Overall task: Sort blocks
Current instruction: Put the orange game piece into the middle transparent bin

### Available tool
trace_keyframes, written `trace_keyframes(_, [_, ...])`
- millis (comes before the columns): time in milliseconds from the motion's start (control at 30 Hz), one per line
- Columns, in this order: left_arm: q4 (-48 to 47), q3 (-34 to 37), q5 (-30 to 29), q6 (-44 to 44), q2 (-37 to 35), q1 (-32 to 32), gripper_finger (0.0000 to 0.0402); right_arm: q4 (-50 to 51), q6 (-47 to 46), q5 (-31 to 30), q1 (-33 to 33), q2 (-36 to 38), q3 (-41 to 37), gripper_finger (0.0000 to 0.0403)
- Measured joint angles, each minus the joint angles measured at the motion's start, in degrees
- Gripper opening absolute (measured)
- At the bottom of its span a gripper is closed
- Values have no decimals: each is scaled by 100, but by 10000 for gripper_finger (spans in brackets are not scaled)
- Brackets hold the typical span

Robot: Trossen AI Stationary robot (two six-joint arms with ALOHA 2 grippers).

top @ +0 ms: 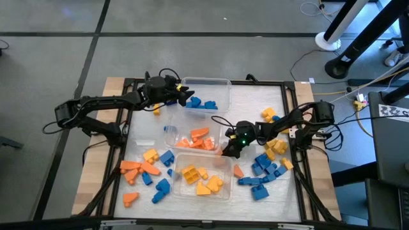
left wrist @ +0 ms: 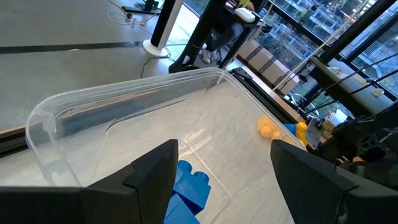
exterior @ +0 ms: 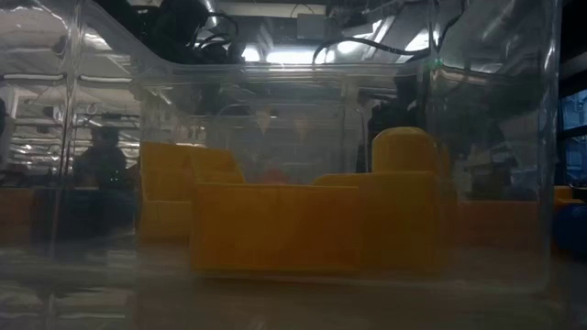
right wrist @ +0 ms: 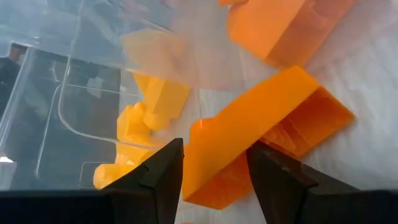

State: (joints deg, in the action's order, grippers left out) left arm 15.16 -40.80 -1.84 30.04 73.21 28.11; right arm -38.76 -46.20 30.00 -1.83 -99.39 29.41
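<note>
You had three tubs partly filled by colour; many blocks lay loose on the table. Your right gripper was part open around an orange block mid-table; left gripper hung apart over the far tub.

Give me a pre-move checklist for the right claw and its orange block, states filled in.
1. Right claw closed on the orange block: not yet, still part open with a finger on each side in the right wrist view.
2. Block off the table: cannot tell.
3. Orange tub close to the claw: ok, claw sits at its near right corner in the high view.
4. Orange tub holds only orange: ok from the high view.
5. Yellow tub beside the claw: not ok as a target, wrong colour.
6. Left claw out of the way: ok, open over the blue tub.
</note>
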Motion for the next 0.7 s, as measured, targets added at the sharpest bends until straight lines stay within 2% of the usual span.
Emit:
trace_keyframes(433, [6, 0, -1, 0, 0, 0, 246, 47, -70, -298, 112, -17, 2, 179])
trace_keyframes(700, [4, 0, -1, 0, 0, -1, 246, 988, -77, -389, 124, -22, 380, 179])
